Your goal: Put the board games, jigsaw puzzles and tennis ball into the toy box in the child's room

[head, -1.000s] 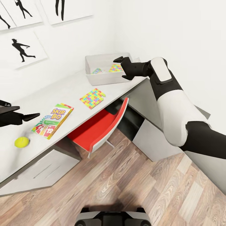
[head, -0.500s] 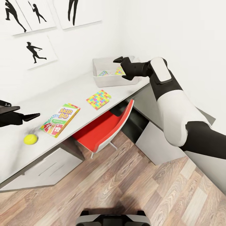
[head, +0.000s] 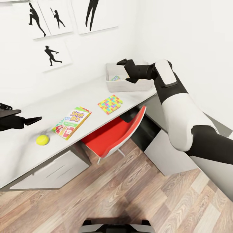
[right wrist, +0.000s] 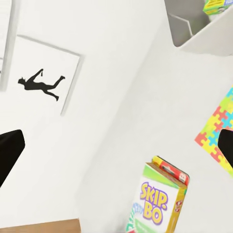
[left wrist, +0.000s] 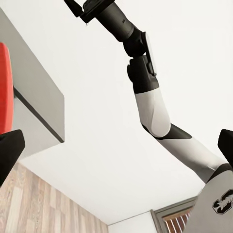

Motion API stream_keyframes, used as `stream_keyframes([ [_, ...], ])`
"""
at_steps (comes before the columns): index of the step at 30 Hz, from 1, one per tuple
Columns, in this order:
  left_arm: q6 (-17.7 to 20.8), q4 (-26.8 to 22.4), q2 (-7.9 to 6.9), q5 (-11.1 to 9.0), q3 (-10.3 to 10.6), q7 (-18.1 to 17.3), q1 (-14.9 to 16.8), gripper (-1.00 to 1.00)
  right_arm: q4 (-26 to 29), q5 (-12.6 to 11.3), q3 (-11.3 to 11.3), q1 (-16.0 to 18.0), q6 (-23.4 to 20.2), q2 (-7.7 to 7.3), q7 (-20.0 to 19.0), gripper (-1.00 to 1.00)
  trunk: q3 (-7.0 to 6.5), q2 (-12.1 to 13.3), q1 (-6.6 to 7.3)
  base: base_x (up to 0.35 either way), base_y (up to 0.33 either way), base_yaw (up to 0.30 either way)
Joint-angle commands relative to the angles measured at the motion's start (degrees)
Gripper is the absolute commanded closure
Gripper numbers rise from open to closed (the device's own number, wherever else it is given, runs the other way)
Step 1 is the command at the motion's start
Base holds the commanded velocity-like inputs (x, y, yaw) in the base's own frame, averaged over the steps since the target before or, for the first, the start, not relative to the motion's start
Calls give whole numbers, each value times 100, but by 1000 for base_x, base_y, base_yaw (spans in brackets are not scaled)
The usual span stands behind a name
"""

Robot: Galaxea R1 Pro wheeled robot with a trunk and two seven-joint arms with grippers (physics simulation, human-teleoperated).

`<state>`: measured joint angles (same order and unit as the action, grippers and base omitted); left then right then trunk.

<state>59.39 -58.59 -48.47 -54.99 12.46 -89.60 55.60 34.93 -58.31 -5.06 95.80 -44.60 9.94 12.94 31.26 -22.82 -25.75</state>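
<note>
Toy box (head: 127,84), landmark: view has swung since a second ago; contents unchanged. Right gripper (head: 127,70) spread, empty, not over it. Still outside on table (head: 48,106): jigsaw puzzle (head: 110,104) nearest, Skip-Bo game (head: 72,122), tennis ball (head: 42,139) farthest. Left gripper (head: 34,120) spread.

My head view has swung left: the tabletop (head: 38,106), toy box (head: 127,84) and wall pictures (head: 55,55) sit further right in frame; my arms held pose.
</note>
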Motion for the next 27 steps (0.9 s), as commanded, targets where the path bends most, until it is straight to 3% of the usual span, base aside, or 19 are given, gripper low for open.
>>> stream_keyframes([
  [1, 61, 6, -4, -3, 28, -40, 12, -100, 5, -58, -31, 2, -18, 6, 60, -100, 0, -10, -4, 0, 0, 174],
  [10, 61, 6, 10, -3, 28, -40, 12, -100, 5, -58, -31, -7, -20, 6, 60, -100, -43, -10, -4, 0, 0, 123],
  [27, 61, 6, 27, -3, 34, -40, 12, -100, 5, -54, -22, -17, -20, 6, 60, -100, -50, -10, -4, 0, 0, 11],
])
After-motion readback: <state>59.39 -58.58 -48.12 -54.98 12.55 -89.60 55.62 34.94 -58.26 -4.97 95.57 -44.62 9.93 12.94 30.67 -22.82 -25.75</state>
